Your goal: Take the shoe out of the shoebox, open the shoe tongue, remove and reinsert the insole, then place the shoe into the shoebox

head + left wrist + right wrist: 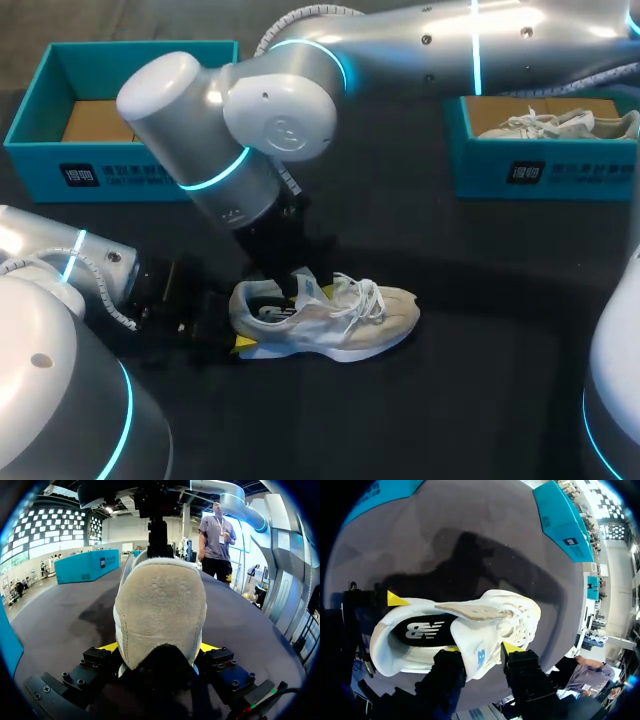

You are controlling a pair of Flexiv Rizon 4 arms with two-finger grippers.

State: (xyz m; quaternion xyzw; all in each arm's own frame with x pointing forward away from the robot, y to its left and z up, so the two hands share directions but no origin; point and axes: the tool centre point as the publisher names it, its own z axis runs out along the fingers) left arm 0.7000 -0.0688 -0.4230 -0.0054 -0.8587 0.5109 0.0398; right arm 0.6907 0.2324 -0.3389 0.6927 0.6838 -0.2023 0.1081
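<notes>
Shoe [340, 320] is out of the box, upright on its sole on the worktop [480, 390]. Its long axis runs across in front of me, heel toward my left arm, toe toward my right side.

Left gripper [159, 647] is at the shoe's heel end, one finger pressed to each side of the heel cup: gripping, bracing the shoe.

Right gripper [482, 649] comes in from above the shoe's middle, fingers closing on the tongue [479, 656] near its top edge.

Insole [422, 630] is seated inside the shoe and exposed heelward of the tongue, between the two grippers.

Judgement: the step in hand is opening the tongue. The pull should go toeward along the shoe's long axis while the heel stays braced. The right arm is nearer the insole.

Shoebox [120, 110] stands well apart from the shoe, beyond its heel side.
</notes>
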